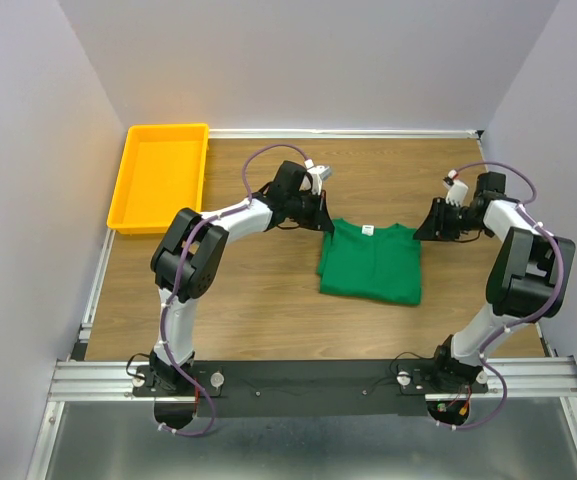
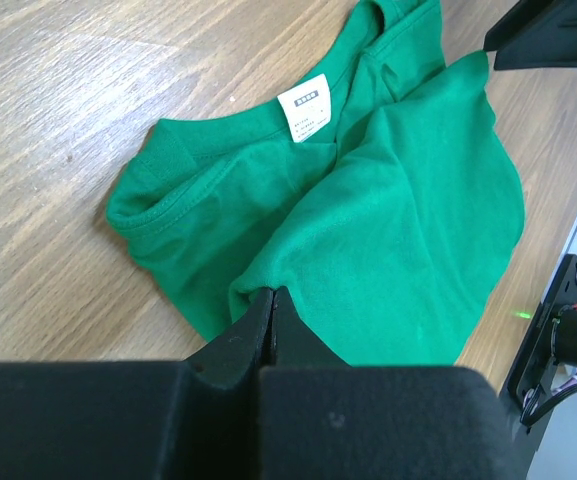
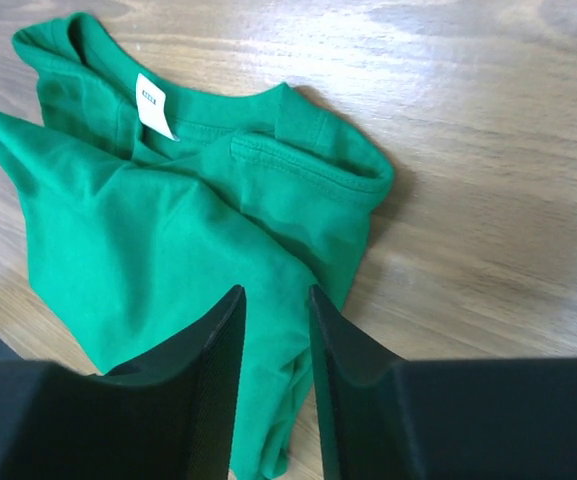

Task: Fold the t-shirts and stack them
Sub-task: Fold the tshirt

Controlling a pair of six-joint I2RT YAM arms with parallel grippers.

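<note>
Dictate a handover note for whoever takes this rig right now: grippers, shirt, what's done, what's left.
Left gripper: shut, pinching a folded edge of the green t-shirt.
Right gripper: open, poised over the shirt's opposite side, not gripping.
Shirt: mid-table, sides folded in, white neck label showing.
Done: partly folded.
Left: finish the fold and stack; only one shirt is in view.
</note>
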